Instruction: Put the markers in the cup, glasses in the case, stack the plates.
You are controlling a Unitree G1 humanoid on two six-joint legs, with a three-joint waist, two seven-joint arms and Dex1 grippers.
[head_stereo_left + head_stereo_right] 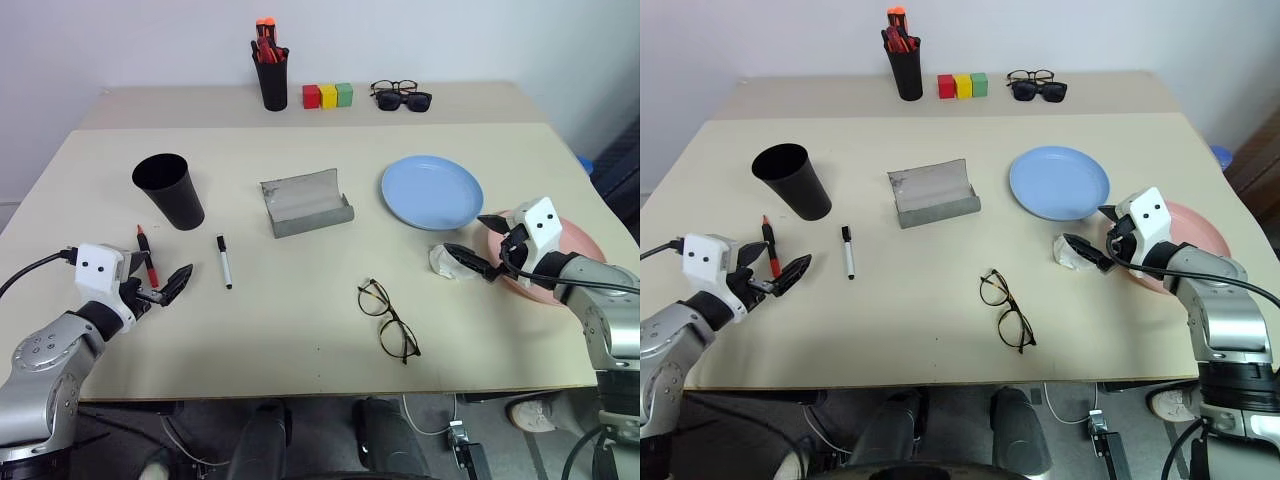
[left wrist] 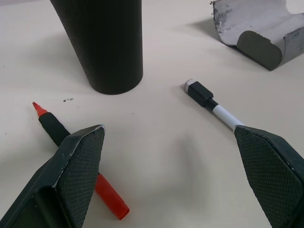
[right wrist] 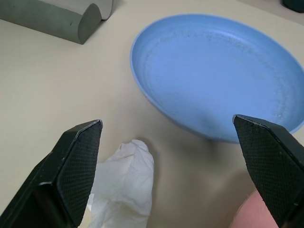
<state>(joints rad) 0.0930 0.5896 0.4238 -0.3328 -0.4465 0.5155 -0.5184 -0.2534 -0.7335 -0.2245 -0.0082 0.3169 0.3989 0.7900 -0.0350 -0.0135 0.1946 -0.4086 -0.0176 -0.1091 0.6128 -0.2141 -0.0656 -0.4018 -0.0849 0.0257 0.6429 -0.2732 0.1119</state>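
Your left gripper [image 2: 173, 156] low over table, pointing forward, jaws wide, empty, straddling gap between red marker [image 2: 71, 147] and white marker [image 2: 213, 105]. Right gripper [image 3: 173, 156] wide, empty, near blue plate [image 3: 223, 76].

table: pale beige matte tabletop [image 1: 300, 330], plain, no pattern
cup: wide tapered matte black plastic cup [image 1: 170, 190]
red marker: slim red-bodied pen [image 2: 78, 164] with black grip and red tip
white marker: slim white-bodied pen [image 1: 224, 261], black ends
case: grey felt-like hinged spectacle case [image 1: 305, 203], lighter grey inside
blue plate: round light blue shallow plate [image 1: 432, 191], plain
pink plate: round pink shallow plate [image 1: 585, 245]
glasses: thin tortoiseshell-frame spectacles [image 1: 387, 319], clear lenses
tissue: crumpled white scrap [image 3: 123, 187]
blocks at 12 o'clock: small cubes [image 1: 328, 96], red, yellow, green
holder: narrow black holder of red-orange pens [image 1: 271, 75]
finger pads: black, fine cross-hatch texture [image 2: 78, 168]
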